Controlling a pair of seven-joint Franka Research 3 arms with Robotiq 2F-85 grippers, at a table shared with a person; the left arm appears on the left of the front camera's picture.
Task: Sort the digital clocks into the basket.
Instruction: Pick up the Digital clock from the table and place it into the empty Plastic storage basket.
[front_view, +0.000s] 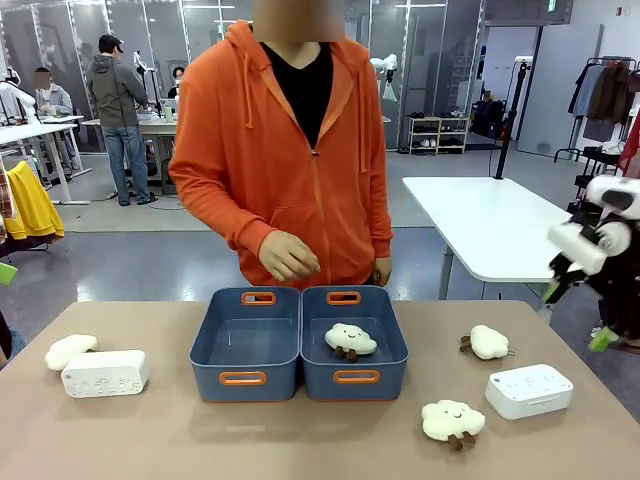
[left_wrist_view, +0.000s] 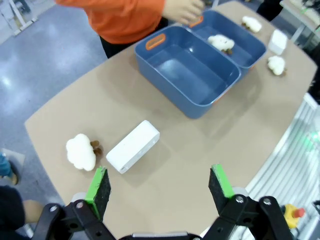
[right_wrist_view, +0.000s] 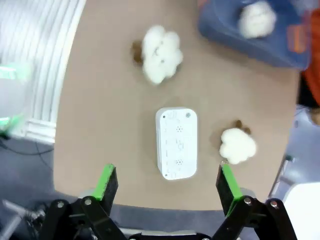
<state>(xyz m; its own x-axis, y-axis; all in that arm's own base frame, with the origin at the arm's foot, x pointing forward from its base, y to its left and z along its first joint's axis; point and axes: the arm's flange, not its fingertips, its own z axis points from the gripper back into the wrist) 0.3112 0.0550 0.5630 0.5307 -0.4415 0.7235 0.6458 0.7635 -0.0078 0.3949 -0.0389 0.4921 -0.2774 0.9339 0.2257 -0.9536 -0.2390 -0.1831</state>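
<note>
As laid out for a two-armed sort, read from left to right. Left gripper (left_wrist_view: 159, 172): green pads spread wide with nothing between them, poised high above the table (front_view: 320, 440), presumably open in readiness for a descent onto the left digital clock (left_wrist_view: 133, 146), standing on a long narrow side on the tabletop just ahead of one pad and apart from it. At the table's left end, left cloud plush (front_view: 70, 350) just beside that clock, contact not decidable; a likely nuisance for a finger coming down on that side. At centre, two blue-grey bins side by side, walls touching, apparently set within reach of both arms: left basket (front_view: 245, 345) empty, probably the clocks' destination; right basket (front_view: 320, 385) holding one binned cloud plush (front_view: 350, 340), hence seemingly reserved for toys. Person's hand (front_view: 288, 256) loosely curled above the bins' far rims, touching nothing. Right of the bins, far cloud plush (front_view: 489, 342) and near cloud plush (front_view: 452, 420), apart from each other; right digital clock (front_view: 528, 390) button face up near the table's right edge. Right gripper (right_wrist_view: 166, 172): pads likewise parted and empty, hovering over the right digital clock with the box's narrow width lined up between them, a stance suited to a pinch across the long sides. Neither clock yet in a basket.
</note>
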